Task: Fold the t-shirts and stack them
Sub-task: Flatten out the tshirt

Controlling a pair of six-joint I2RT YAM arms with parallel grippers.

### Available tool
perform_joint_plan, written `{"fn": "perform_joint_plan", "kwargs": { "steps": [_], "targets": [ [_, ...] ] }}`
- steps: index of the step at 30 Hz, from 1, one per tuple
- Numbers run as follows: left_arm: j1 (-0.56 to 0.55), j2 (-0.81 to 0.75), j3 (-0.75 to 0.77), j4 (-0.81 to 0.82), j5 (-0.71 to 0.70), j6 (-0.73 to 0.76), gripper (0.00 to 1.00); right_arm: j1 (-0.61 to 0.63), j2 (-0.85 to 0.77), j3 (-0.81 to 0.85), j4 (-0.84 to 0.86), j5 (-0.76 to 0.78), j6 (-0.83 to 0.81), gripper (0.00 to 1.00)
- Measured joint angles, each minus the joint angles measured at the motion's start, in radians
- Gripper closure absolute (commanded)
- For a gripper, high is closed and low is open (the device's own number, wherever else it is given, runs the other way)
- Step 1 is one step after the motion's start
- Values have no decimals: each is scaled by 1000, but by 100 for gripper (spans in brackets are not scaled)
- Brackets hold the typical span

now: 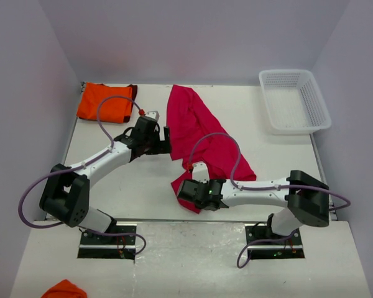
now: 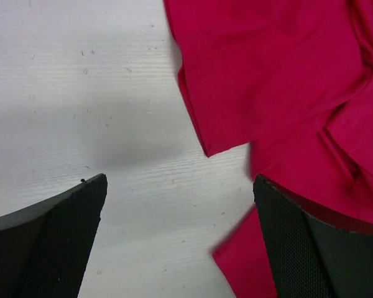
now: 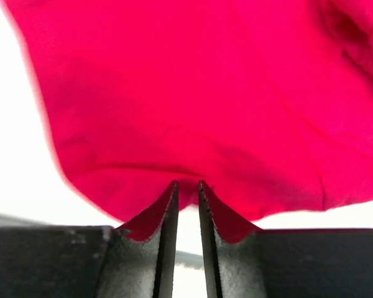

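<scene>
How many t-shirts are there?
2: a folded bright orange cloth t-shirt at the far left corner, an unfolded crimson-pink cloth t-shirt mid-table. The orange lump near left might be another.

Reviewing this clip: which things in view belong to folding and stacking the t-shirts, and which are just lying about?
Belongs to the job:
crimson-pink cloth t-shirt, pinched by the right gripper, left gripper open at its edge
folded bright orange t-shirt with a dark maroon edge, far left corner

Lying about:
white plastic lattice basket, far right
orange cloth lump, near left, unclear what
</scene>
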Motion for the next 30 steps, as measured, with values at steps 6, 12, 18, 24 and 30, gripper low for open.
{"fn": "perform_joint_plan", "kwargs": {
  "steps": [6,12,18,24,30],
  "targets": [
    [0,9,-1,19,13,1,0,89,-113,-8,-1,0,23,75],
    [0,16,-5,33,22,3,0,157,-124,-8,-12,-1,83,66],
    [0,16,-18,35,30,3,0,216,-147,-81,51,-4,169,60],
    [0,16,-18,35,35,3,0,230,-104,-133,71,-10,236,63],
    [0,19,-18,41,45,4,0,231,-35,-138,87,-16,264,63]
  ]
}}
